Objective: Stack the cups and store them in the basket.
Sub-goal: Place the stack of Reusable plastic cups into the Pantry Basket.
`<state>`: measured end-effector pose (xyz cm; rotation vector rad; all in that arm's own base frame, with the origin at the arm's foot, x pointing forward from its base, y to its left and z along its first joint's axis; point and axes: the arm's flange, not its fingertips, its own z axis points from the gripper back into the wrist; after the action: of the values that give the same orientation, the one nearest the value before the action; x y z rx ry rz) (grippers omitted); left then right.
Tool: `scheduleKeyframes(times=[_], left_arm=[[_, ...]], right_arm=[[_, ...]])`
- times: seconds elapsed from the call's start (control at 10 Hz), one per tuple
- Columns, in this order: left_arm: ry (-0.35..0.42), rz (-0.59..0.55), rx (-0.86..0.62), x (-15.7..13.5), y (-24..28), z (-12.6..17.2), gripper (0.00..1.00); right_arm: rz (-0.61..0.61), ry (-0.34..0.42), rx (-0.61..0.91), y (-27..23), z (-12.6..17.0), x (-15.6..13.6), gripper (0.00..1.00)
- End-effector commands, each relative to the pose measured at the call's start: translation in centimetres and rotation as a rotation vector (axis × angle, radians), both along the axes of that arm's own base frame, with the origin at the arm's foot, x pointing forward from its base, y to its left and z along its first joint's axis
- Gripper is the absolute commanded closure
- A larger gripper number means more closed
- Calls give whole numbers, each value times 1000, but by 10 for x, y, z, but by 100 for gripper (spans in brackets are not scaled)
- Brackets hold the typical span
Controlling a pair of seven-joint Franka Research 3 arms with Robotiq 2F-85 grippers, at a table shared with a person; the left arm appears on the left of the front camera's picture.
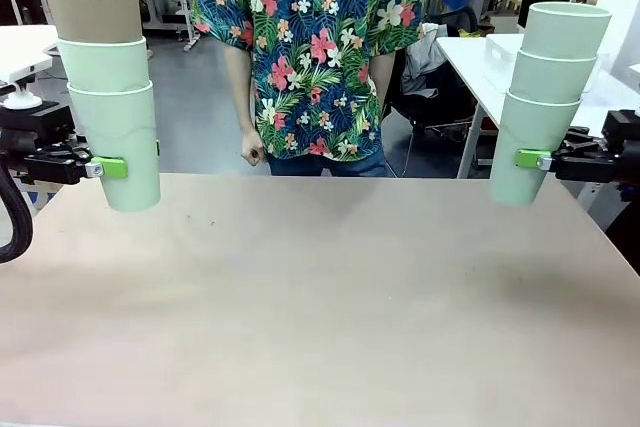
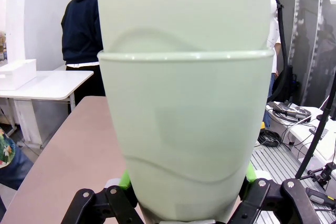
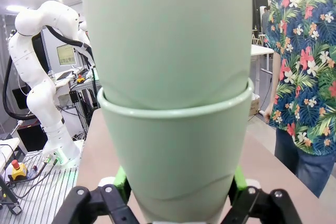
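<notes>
L side first: my L gripper (image 1: pixel 133 159) is clamped sideways on the bottom mint cup (image 1: pixel 118 137) of a 3-cup stack, green pads (image 1: pixel 112 167) pressed on opp. sides of its wall. Nested above it: a 2nd mint cup (image 1: pixel 103 65), then the tan-brown cup (image 1: pixel 95 14) on top. Stack is upright over the table's (image 1: pixel 320 307) left end, and its base looks clear of the surface. L wrist cam: bottom mint cup (image 2: pixel 184 129) sits between my fingers (image 2: pixel 125 181).

Mid: a person in a floral shirt (image 1: pixel 310 47) stands at the far edge, one hand (image 1: pixel 252 150) hanging by the hip.

R side: my R gripper (image 1: pixel 520 159) pinches the lowest cup (image 1: pixel 522 147) of an all-mint stack of 3, w/ middle cup (image 1: pixel 552 77) and top cup (image 1: pixel 565 30) nested in it. Stack leans slightly, top toward the R, over the table's right end. R wrist cam: green pads (image 3: pixel 122 179) hug the lowest cup (image 3: pixel 178 150).
</notes>
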<state>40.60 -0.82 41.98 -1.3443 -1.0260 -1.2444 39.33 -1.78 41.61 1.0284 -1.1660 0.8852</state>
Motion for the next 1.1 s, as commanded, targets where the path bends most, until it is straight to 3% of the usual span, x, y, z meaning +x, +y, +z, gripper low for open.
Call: scheduleKeyframes(times=[0.0, 1.0], left_arm=[[-7, -2, -6, -1, 0, 4, 16], [-7, -2, -6, -1, 0, 4, 16]], right_arm=[[3, -13, -6, -1, 4, 2, 13], [3, -13, -6, -1, 4, 2, 13]])
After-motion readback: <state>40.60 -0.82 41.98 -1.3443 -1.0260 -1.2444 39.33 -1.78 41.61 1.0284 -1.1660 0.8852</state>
